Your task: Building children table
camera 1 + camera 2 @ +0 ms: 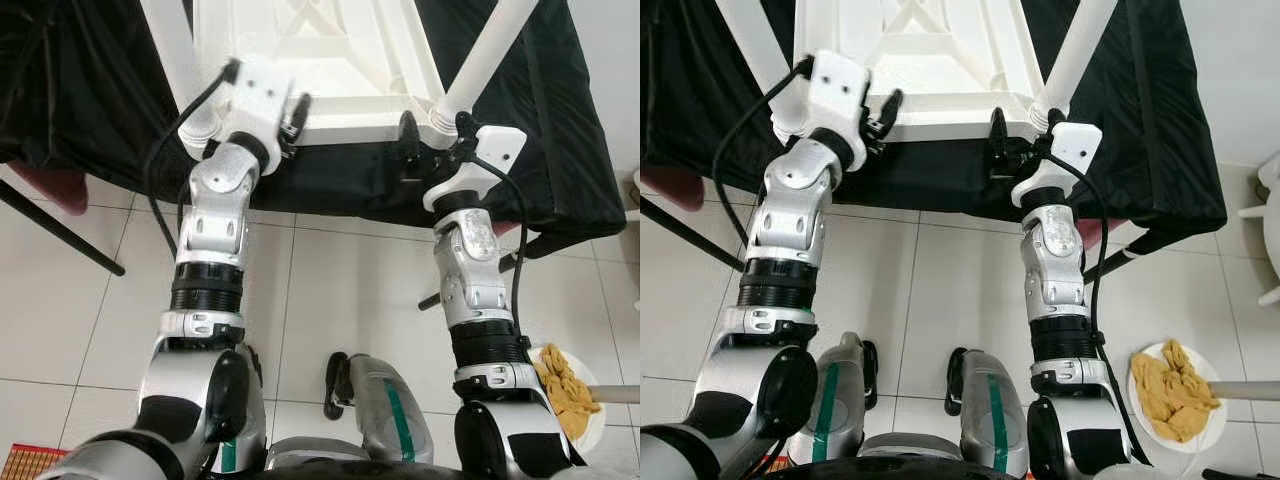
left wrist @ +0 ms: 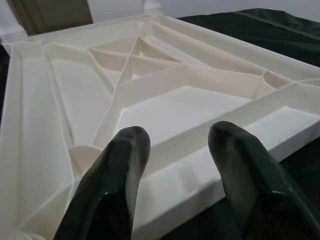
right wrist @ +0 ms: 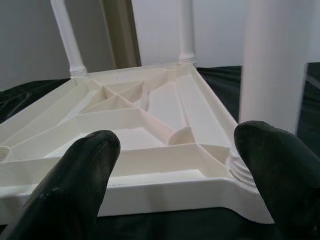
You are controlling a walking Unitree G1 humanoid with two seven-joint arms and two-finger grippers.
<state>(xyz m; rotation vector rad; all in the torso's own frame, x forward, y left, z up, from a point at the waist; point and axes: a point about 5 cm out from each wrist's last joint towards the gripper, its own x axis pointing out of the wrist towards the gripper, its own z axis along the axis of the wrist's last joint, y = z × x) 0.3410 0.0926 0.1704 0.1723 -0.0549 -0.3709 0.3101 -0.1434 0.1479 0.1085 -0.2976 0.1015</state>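
Left eye view: both grippers at near edge of upturned white table top, lying on black cloth.
L gripper & R gripper spread, holding nothing. Step, prob.: fitting legs; near-right leg in. Next: seat near-left leg squarely.

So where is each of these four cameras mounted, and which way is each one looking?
Left eye view: on the head, looking down at the upside-down white table on black cloth; both silver arms and the legs show.
Right eye view: the head's other eye, same scene; also a bowl of yellow cloth on the floor.
Left wrist view: looks along the left end effector across the table's ribbed underside.
Right wrist view: looks along the right end effector at the table's near edge beside a fitted leg.
Shared: every view shows the table.
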